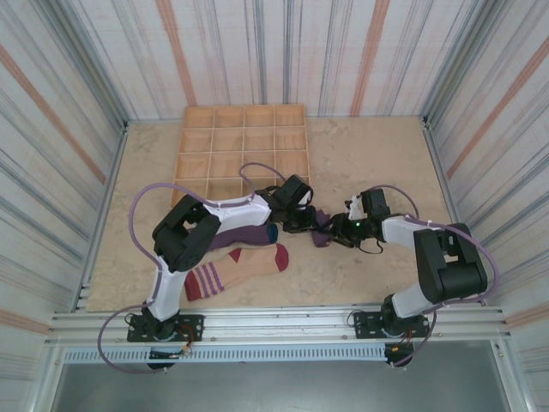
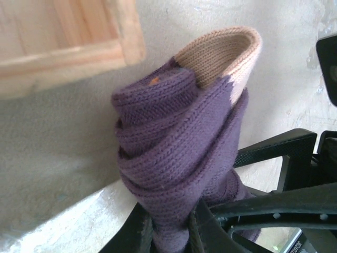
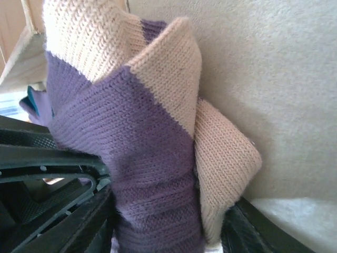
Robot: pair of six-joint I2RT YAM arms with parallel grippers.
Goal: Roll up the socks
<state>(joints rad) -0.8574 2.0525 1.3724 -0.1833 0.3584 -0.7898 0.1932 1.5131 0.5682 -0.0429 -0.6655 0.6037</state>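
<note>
Socks (image 1: pixel 247 264) lie near the wooden tray (image 1: pixel 244 150).

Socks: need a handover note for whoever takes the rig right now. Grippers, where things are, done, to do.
Left gripper: shut on the purple sock with tan cuff, which is partly rolled, between the two arms.
Right gripper: fingers on either side of that same sock; can't tell whether it's clamped.
Purple teal-toed sock and tan red-toed sock lie flat by the left arm.
Done: one roll started.
To do: finish that roll, then roll the flat socks.
</note>
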